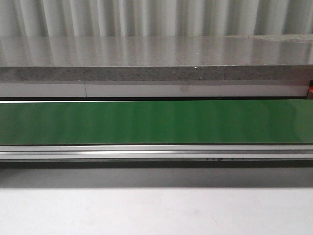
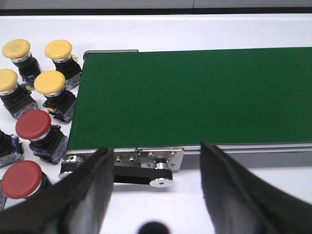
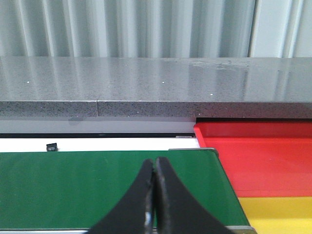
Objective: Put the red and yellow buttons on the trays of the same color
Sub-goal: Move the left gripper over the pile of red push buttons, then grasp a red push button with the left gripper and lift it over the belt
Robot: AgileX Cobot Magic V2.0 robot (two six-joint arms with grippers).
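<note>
Front view: green belt (image 1: 156, 122) only, neither pincer showing. Left wrist: my left pincer (image 2: 156, 195) released over the belt end; yellow buttons (image 2: 49, 83) and red buttons (image 2: 33, 124) beside it, one black unit at the edge, colour unclear. Right wrist: right pincer (image 3: 155, 195) clenched, gripping nothing, above the belt; red tray (image 3: 263, 156), yellow tray (image 3: 278, 212) past its end.

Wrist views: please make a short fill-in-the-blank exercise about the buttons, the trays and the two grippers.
1. The conveyor belt is ____ in colour.
2. The left gripper is ____.
3. The right gripper is ____.
4. Beside the red tray lies a ____ tray.

Missing words: green; open; shut; yellow
</note>
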